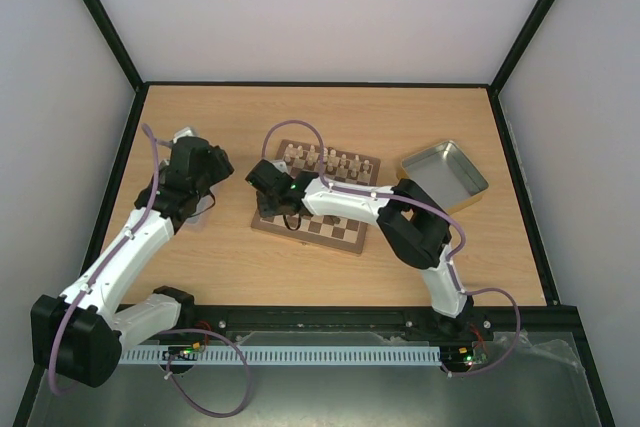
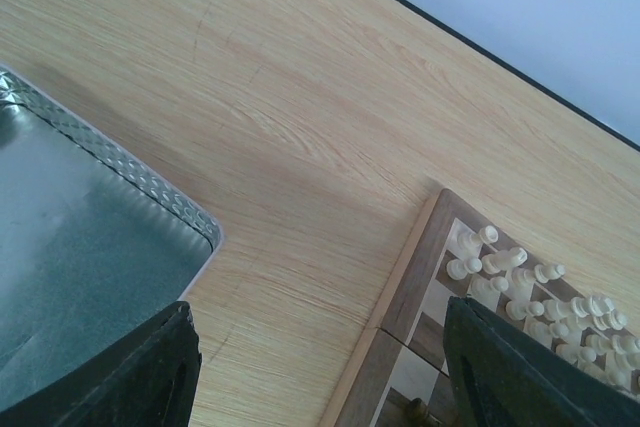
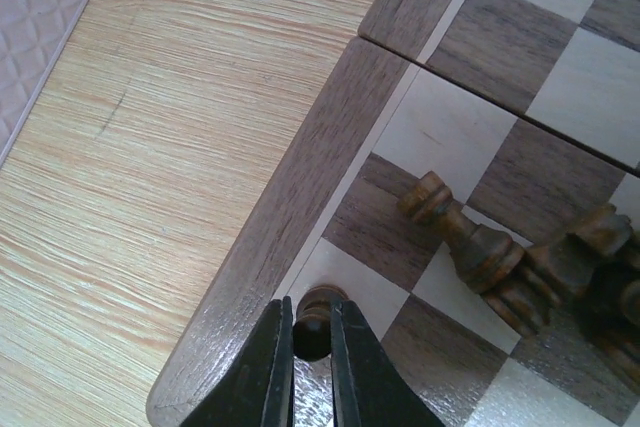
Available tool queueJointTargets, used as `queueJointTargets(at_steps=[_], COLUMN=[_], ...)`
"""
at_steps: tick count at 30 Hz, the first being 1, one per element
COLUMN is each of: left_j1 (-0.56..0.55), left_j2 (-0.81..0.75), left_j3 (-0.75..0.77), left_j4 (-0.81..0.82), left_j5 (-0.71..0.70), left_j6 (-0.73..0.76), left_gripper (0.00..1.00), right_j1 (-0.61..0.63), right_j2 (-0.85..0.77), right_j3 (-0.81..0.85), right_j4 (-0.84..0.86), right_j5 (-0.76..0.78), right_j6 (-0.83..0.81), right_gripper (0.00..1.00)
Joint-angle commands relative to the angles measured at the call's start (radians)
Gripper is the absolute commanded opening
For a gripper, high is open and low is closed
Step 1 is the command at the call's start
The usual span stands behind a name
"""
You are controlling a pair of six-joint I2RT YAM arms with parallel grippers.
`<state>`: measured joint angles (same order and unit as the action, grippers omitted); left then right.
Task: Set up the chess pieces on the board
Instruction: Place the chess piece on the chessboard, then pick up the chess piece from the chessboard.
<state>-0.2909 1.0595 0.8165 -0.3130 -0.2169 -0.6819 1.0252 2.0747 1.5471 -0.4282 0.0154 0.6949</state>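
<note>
On the wooden table (image 1: 230,117) the chessboard (image 1: 335,231) lies in the middle, with one metal tray (image 1: 445,175) off to its right. Another tray (image 2: 90,237) sits off its left, under the left gripper (image 2: 320,332), whose fingers are spread wide with nothing between them. The right gripper (image 3: 310,309) reaches to the board's near left corner and is pinched on a small dark piece (image 3: 313,329) at the light corner square. Other dark pieces (image 3: 490,257) lie toppled near it, while the cream pieces (image 1: 325,159) stand in rows along the far edge.

tan-and-brown checkered board (image 1: 335,230), cream chess pieces (image 1: 325,159), diamond-patterned grey tray (image 2: 120,162).
</note>
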Motion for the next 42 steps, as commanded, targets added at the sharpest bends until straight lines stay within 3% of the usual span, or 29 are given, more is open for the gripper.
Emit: queueJointTargets(at_steps=[1,5,10,18,27,42], left_j1=[0.007,0.009,0.009,0.004,-0.029,-0.044], left_j2=[-0.009,-0.009,-0.013,-0.016,0.015,0.080], left_j3=[-0.013,-0.006,0.002,-0.001,-0.007,0.021], left_j4=[0.006,0.001,0.028,0.074,0.173,0.195], left_j5=[-0.002,-0.001,0.091,0.228,0.406,0.443], left_j6=[0.005,0.006,0.055,0.076,0.086,0.071], left_gripper=[0.69,0.69,0.70,0.72,0.73,0.75], right_j1=[0.005,0.005,0.005,-0.023,-0.125,-0.169], right_j2=[0.023,-0.006,-0.091,-0.303,-0.533,-0.441], right_j3=[0.030,0.031,0.027,-0.214,-0.551,-0.571], right_j4=[-0.043,-0.024,0.001,0.034,0.055,0.031], right_j5=[0.036,-0.003,0.023,0.109,0.081,-0.033], right_j6=[-0.009,-0.012,-0.009,0.038,0.047,-0.137], right_gripper=[0.09,0.23,0.31,0.33,0.34,0.35])
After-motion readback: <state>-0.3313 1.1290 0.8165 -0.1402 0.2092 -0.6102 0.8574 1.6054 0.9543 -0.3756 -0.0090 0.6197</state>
